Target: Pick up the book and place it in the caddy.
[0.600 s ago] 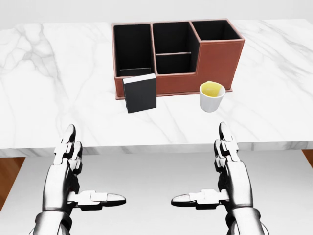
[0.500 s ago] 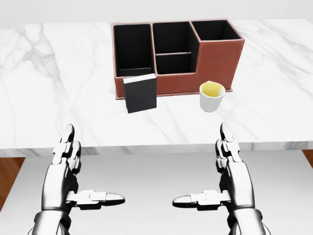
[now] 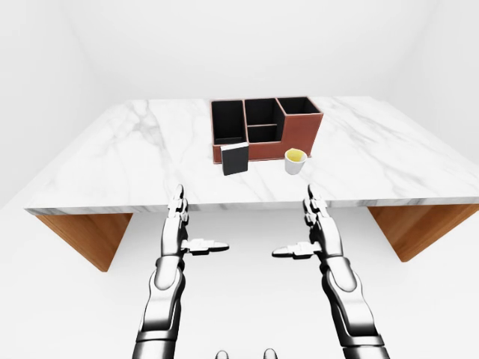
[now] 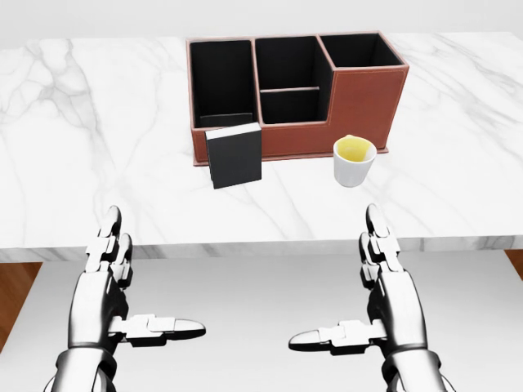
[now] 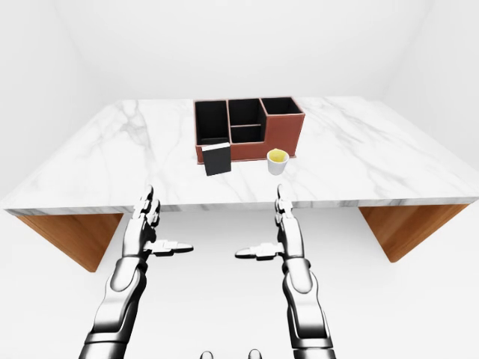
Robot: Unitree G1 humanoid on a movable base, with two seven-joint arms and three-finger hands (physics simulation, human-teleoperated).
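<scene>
Book [image 4: 234, 155]: small, black, hardcover look, standing upright on the marble table [image 4: 98, 163], touching or just short of the caddy [image 4: 359, 102] wall below its left compartment; contact hard to confirm. Likely rigid and light, smooth cover so possibly slippery; tips easily. Best taken by pinching both side faces near the top, then lifting over the wall. No title, label or brand readable on book or caddy. White cup [image 4: 354, 160] with yellow inside just right of the book, near the caddy's right section; worth avoiding. Left hand [image 4: 106, 302] and right hand [image 4: 388, 302] both below the table edge, fingers extended, thumbs pointing inward, holding nothing.
</scene>
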